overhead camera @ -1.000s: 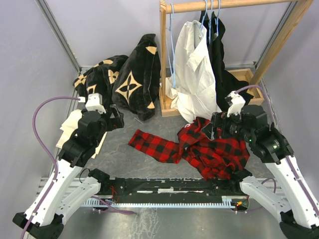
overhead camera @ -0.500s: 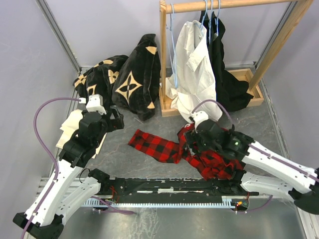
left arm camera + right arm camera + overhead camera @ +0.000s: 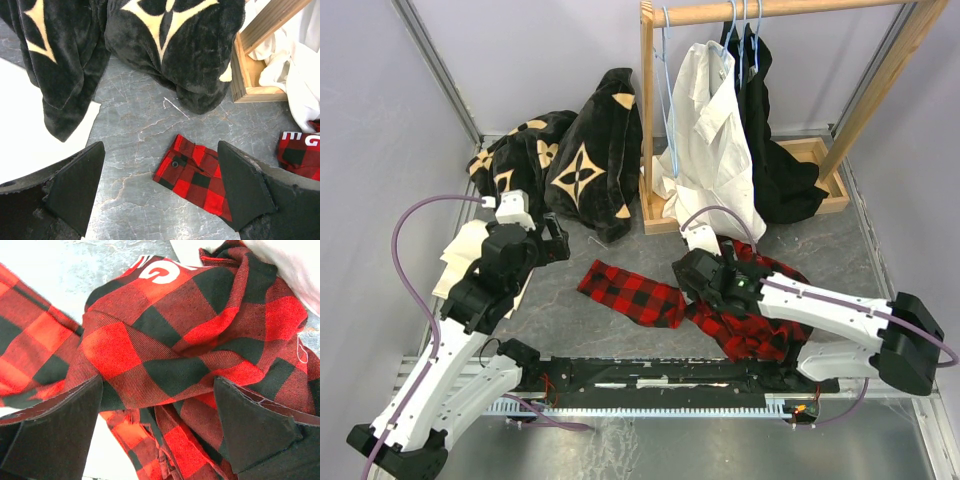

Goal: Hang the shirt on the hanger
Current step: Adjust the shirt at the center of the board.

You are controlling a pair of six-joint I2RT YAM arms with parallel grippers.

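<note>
Two grippers stand with jaws spread wide, holding nothing. Your right gripper (image 3: 157, 390) hovers just over the bunched middle of the shirt (image 3: 750, 335), which lies crumpled at lower centre-right of the overhead view, one sleeve trailing left. Your left gripper (image 3: 160, 150) is above the table (image 3: 130, 135) near the cuff (image 3: 187, 172). Don't pinch the wad. Go for the collar or a shoulder, so the shirt opens for the hanger (image 3: 665, 100), top centre on the wooden rail (image 3: 760, 10).

The white-and-black left arm is sitting folded at the elbow, its black two-finger left gripper (image 3: 553, 242) gaping wide. The matching right arm is lying stretched low toward the middle, its black right gripper (image 3: 686, 272) pointing down with jaws spread just as wide.
</note>
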